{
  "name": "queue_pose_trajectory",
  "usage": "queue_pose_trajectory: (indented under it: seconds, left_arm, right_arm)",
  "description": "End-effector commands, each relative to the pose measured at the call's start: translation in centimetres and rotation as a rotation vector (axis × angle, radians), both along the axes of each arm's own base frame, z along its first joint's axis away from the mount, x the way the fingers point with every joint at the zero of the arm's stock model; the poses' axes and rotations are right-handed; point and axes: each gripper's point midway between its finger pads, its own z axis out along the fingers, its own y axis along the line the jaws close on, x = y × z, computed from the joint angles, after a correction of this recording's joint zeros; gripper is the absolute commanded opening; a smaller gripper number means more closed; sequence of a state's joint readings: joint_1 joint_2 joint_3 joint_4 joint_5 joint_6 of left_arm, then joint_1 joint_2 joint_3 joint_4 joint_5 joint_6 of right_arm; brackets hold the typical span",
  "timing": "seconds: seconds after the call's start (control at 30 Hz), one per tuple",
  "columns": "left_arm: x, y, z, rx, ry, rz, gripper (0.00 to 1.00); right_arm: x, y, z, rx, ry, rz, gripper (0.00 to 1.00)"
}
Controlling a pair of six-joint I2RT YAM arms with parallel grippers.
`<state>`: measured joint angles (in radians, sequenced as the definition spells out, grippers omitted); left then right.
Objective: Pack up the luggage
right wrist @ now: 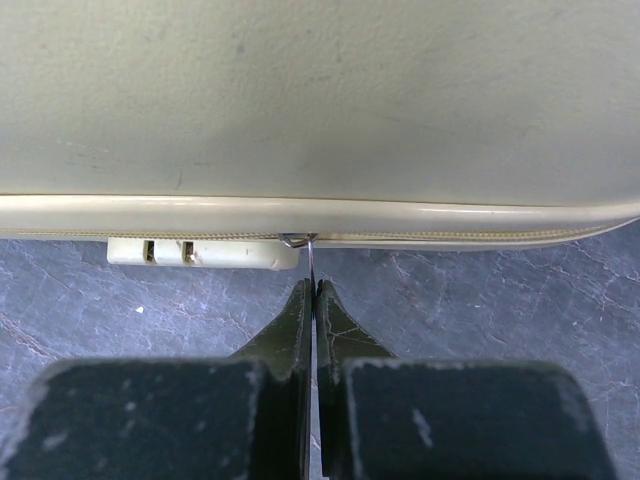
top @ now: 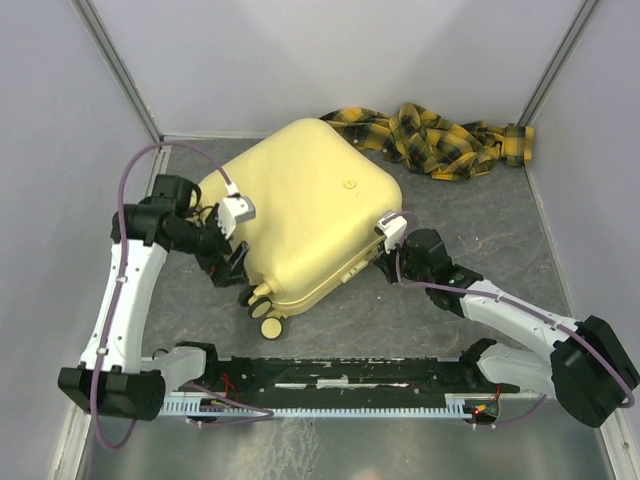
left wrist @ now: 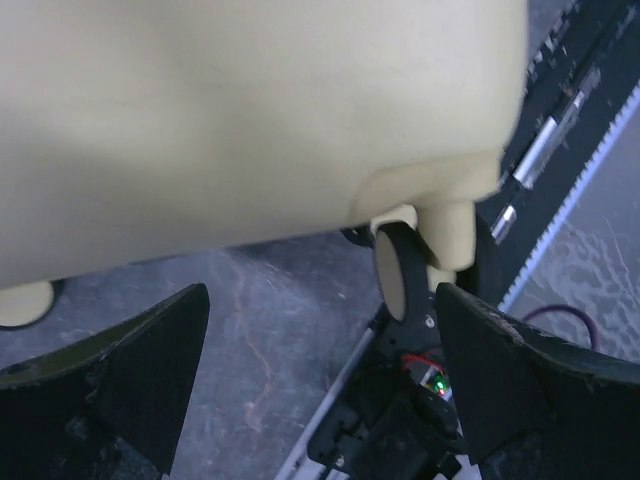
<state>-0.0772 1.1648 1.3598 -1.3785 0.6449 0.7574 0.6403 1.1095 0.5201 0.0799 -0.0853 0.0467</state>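
Shows a grey marbled table [top: 480, 260] boxed in by pale walls [top: 300, 60] on three sides. Finds the luggage [top: 300, 210] at the middle of the top view, closed and flat on its broad side, turned at an angle, with its wheels [top: 264, 300] towards the lower edge of the frame. Leaves a yellow-and-black plaid cloth [top: 430, 135] crumpled in the upper right, against the back wall, just beyond the case's far corner.

Puts the left gripper [top: 231, 268] at centre left, just beside the wheeled corner of the shell. Spreads its dark fingers [left wrist: 140, 380] wide to the lower left and lower right of the wrist view, with bare table and some dark hardware between them. Sets one of the wheels beneath the pale shell, right of centre and above the gap.

Brings the right gripper [right wrist: 312, 292] to the case's lower right edge in the top view. Presses its jaws together on a thin metal zipper pull [right wrist: 311, 262] that hangs from the zip seam [right wrist: 450, 237] along the rim. Shows a small pale slotted block [right wrist: 200, 252] just left of the pull, under the same seam.

Runs a black rail [top: 340, 372] across the bottom of the top view, between the two arm bases.
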Motion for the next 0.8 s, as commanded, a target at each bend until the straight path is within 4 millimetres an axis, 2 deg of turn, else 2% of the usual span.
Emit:
queue_pose_trajectory:
  seconds: [0.0,0.17,0.33,0.5,0.77]
  left_arm:
    - [-4.4,0.0,-1.3,0.065,0.038,-0.070,0.99]
    - [-6.6,-2.0,-1.6,0.013,0.110,-0.112,0.96]
    - [-6.0,-2.2,-2.6,0.047,0.133,-0.108,0.94]
    - [-5.3,-3.6,-2.9,0.061,0.119,-0.117,0.90]
    - [-6.1,-4.7,-5.5,0.186,0.098,-0.190,0.83]
  right_arm:
    - [2.4,0.4,2.9,0.030,-0.083,-0.046,0.02]
    - [2.3,0.4,2.7,0.029,-0.070,-0.046,0.02]
    - [2.4,0.1,2.6,0.022,-0.069,-0.063,0.02]
    - [2.3,-0.3,2.4,0.016,-0.066,-0.082,0.02]
    - [2.7,-0.6,2.3,0.000,-0.076,-0.098,0.02]
